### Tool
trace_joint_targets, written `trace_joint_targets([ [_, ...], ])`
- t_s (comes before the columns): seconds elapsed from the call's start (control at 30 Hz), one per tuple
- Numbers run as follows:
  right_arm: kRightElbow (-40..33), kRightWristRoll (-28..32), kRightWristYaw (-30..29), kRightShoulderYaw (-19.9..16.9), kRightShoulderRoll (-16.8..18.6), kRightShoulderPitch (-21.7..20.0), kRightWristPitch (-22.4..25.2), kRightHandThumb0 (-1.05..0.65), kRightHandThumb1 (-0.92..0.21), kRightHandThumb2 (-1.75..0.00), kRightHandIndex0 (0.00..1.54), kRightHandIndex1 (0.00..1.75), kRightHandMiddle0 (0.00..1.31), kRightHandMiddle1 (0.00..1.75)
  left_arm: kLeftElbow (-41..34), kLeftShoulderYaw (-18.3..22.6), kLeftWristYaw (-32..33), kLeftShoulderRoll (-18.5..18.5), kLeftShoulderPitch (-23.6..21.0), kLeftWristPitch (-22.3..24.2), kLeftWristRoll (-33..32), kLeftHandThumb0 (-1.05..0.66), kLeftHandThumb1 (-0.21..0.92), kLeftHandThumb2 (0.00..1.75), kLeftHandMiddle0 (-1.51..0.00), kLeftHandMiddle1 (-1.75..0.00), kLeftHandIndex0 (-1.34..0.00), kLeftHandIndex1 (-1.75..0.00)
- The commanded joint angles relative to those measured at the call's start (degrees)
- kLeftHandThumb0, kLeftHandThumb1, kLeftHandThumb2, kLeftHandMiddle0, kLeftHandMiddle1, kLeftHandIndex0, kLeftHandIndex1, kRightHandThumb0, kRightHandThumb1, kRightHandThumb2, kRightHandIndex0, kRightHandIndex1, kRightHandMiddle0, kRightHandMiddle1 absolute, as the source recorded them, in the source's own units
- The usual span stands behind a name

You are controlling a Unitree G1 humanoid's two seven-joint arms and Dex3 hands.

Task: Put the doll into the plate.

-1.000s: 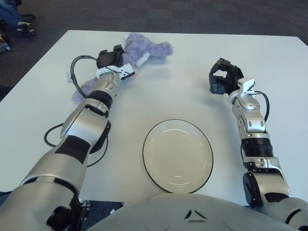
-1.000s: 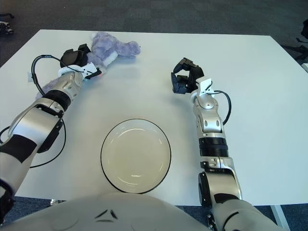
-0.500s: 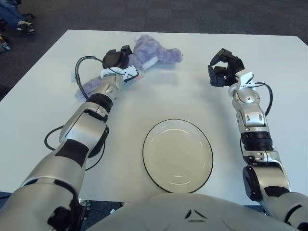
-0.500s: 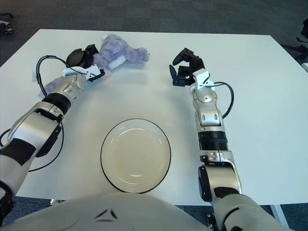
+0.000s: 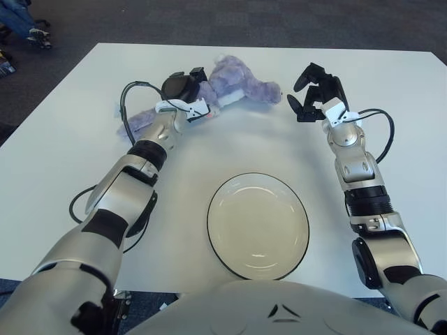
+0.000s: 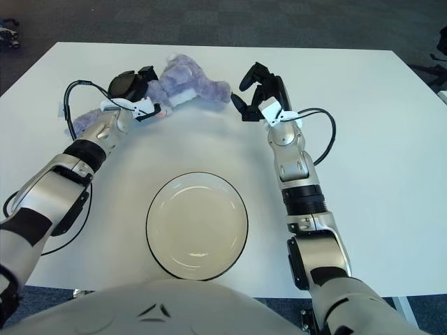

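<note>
Left hand (image 5: 183,87) sits against the purple doll (image 5: 237,85), fingers curled into its near flank, apparently gripping it (contact partly hidden by the hand itself). Doll lies across the far side of the white table (image 5: 63,167), long axis running sideways from left hand toward right hand (image 5: 312,94). Right hand hovers just beyond the doll's other end, fingers curled, holding nothing. Plate (image 5: 258,225) lies well back from both hands, toward the robot's body, empty. Dark carpet surrounds the table. Left hand looks best placed to carry.
</note>
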Motion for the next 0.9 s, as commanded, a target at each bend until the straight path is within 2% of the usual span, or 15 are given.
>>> trace_joint_targets([
  [0.0,0.54,-1.39,1.62,1.02,-1.92,-1.05,-0.67,-0.40,-0.59,-0.94,0.91,1.75,0.41,1.72,-4.07,-0.42,-1.32,0.89,2.23,0.48,1.05,0.55,0.14,1.54,-0.76,-1.75,-1.00,-1.75],
  [0.13,1.57,-2.15,2.44,1.99,-2.48,-1.19,-0.86,-0.39,-0.67,-0.79,0.99,1.75,0.41,1.66,-9.40,0.06,-2.65,1.36,4.53,1.35,1.17,0.55,0.13,1.55,-0.77,-1.75,-1.00,-1.75],
  [0.17,1.83,-2.34,2.67,2.29,-2.57,-1.20,-0.77,-0.48,-0.61,-0.78,0.98,1.75,0.27,1.64,-10.59,0.24,-3.06,1.51,5.12,1.21,1.08,0.55,0.12,1.55,-0.77,-1.75,-1.00,-1.75],
  [0.23,2.14,-2.58,2.95,2.75,-2.65,-1.24,-0.59,-0.57,-0.55,-0.79,0.79,1.75,0.14,1.61,-12.24,0.46,-3.50,1.79,5.97,0.93,1.11,0.55,0.12,1.55,-0.77,-1.75,-1.00,-1.75],
  [0.27,2.24,-2.66,3.04,2.91,-2.67,-1.26,-0.53,-0.61,-0.53,-0.80,0.61,1.75,0.09,1.57,-12.86,0.50,-3.59,1.91,6.29,0.85,1.22,0.55,0.12,1.55,-0.77,-1.75,-1.00,-1.75],
  [0.33,2.30,-2.84,3.32,3.13,-2.59,-1.28,-0.08,-0.65,-0.51,-0.81,0.44,1.75,0.04,1.54,-13.95,0.52,-3.76,2.08,6.81,0.82,1.52,0.55,0.12,1.55,-0.77,-1.75,-1.00,-1.75],
  [0.37,2.27,-2.94,3.50,3.19,-2.52,-1.27,0.23,-0.68,-0.51,-0.81,0.28,1.58,0.03,1.50,-14.41,0.50,-3.84,2.14,7.01,0.83,1.68,0.55,0.12,1.55,-0.77,-1.75,-1.00,-1.75],
  [0.47,2.14,-3.41,4.13,3.69,-2.41,-1.22,1.31,-0.75,-0.55,-0.75,0.09,1.36,0.01,1.39,-17.02,0.29,-3.96,2.04,8.03,1.00,2.33,0.55,0.13,1.55,-0.77,-1.75,-1.00,-1.75],
  [0.6,2.51,-3.41,5.26,4.26,-2.12,-1.42,3.13,-0.83,-0.60,-0.63,0.02,1.13,0.00,1.22,-20.43,0.22,-4.06,2.05,9.47,0.84,3.03,0.55,0.13,1.54,-0.76,-1.75,-1.04,-1.75],
  [0.87,3.09,-2.11,7.97,4.77,-1.83,-1.70,4.82,-0.84,-0.58,-0.57,0.00,1.05,0.00,1.06,-24.44,0.52,-4.88,2.16,11.36,0.90,3.90,0.55,0.13,1.54,-0.76,-1.75,-1.07,-1.75],
])
